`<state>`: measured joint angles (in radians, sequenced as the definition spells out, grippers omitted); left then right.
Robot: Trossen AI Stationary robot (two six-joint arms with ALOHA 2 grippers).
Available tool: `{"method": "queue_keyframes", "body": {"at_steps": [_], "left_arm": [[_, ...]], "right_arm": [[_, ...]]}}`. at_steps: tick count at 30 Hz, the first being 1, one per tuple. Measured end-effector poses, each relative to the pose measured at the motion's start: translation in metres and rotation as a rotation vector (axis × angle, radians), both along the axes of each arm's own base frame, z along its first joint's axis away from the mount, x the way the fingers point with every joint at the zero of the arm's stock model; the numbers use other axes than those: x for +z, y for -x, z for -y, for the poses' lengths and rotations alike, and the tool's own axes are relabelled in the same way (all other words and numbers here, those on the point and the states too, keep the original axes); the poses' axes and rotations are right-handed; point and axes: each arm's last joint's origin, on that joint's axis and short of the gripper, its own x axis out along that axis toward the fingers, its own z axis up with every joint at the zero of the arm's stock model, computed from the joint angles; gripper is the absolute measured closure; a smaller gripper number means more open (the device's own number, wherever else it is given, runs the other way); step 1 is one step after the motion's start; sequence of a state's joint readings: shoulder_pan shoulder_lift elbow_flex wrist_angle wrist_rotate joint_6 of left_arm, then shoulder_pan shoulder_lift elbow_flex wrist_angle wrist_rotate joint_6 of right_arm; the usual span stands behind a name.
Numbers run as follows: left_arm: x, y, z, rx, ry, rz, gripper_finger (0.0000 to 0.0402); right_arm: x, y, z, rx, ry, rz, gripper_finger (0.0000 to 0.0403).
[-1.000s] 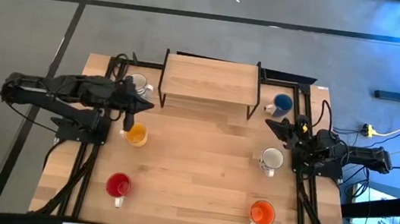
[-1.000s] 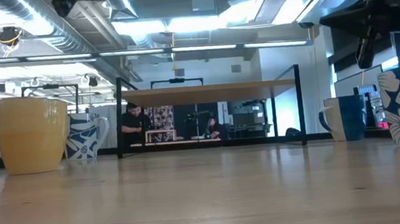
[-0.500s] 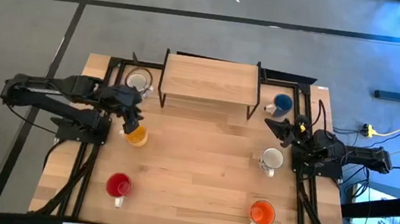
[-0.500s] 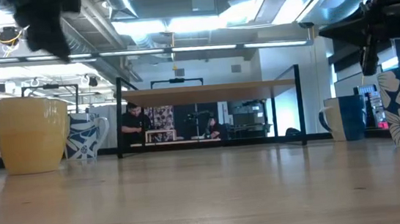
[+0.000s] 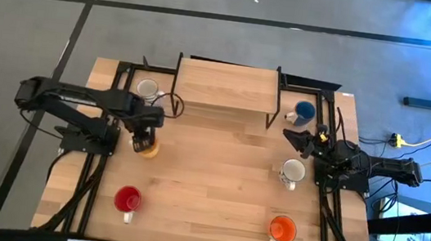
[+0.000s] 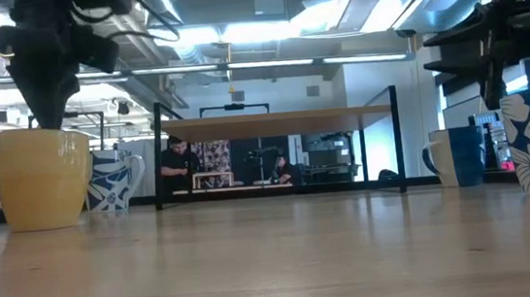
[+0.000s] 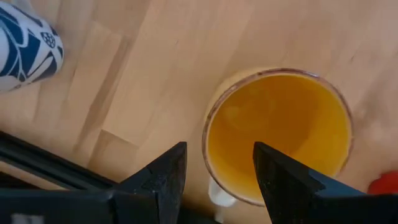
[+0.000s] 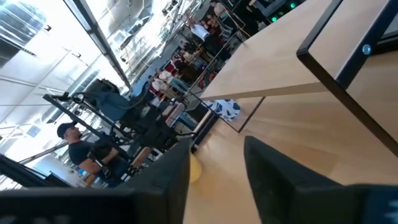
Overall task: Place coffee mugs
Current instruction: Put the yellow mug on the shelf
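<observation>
Six glazed ceramic mugs stand upright on a pale, plank-jointed wooden table (image 5: 216, 178), three down each side. On the left, from far to near: white with blue pattern mug (image 5: 148, 89), yellow mug (image 5: 146, 146), red mug (image 5: 127, 200). On the right: dark blue mug (image 5: 304, 112), white mug (image 5: 292, 171) — flower-printed on its outer wall in the low view — and orange mug (image 5: 282, 228). All are short, round and glossy, each with a loop handle. A wooden shelf (image 5: 225, 85) on thin dark metal legs stands at the far middle.

The left claw (image 7: 214, 174) hangs directly over the yellow mug, its dark fingers (image 7: 163, 174) spread apart astride the near rim, not clamped on it; the mug's inside is smooth amber, its rim thin and darker. The right claw (image 5: 288, 137) sits between the dark blue and white mugs, fingers parted, holding nothing.
</observation>
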<state>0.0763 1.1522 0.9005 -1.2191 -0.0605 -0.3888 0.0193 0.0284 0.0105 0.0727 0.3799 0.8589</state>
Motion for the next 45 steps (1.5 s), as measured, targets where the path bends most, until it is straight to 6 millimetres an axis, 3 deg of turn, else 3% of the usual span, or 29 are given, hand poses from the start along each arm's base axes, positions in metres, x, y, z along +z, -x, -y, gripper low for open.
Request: {"method": "queue_keyframes", "body": {"at_steps": [5, 18, 24, 31, 35, 38, 45], "left_arm": [[-0.01, -0.008, -0.002, -0.004, -0.041, -0.065, 0.0221], [-0.031, -0.029, -0.005, -0.099, 0.008, -0.121, 0.0234], [-0.036, -0.032, -0.01, -0.114, 0.029, -0.143, 0.0286], [-0.036, -0.032, -0.012, -0.115, 0.044, -0.141, 0.0384], [-0.036, -0.033, -0.012, -0.097, 0.045, -0.134, 0.0386], [-0.027, -0.036, -0.01, -0.048, 0.054, -0.123, 0.0389], [0.018, -0.056, -0.005, 0.156, 0.061, 0.049, 0.0389]], "right_arm": [[0.0, 0.0, 0.0, 0.006, 0.003, -0.002, 0.0236], [0.0, 0.0, 0.0, -0.008, 0.099, -0.039, 0.0235], [0.0, 0.0, 0.0, -0.009, 0.105, -0.042, 0.0235], [0.0, 0.0, 0.0, -0.009, 0.126, -0.049, 0.0242], [0.0, 0.0, 0.0, -0.009, 0.125, -0.049, 0.0253], [0.0, 0.0, 0.0, -0.009, 0.124, -0.049, 0.0257], [0.0, 0.0, 0.0, -0.009, 0.122, -0.048, 0.0258]]}}
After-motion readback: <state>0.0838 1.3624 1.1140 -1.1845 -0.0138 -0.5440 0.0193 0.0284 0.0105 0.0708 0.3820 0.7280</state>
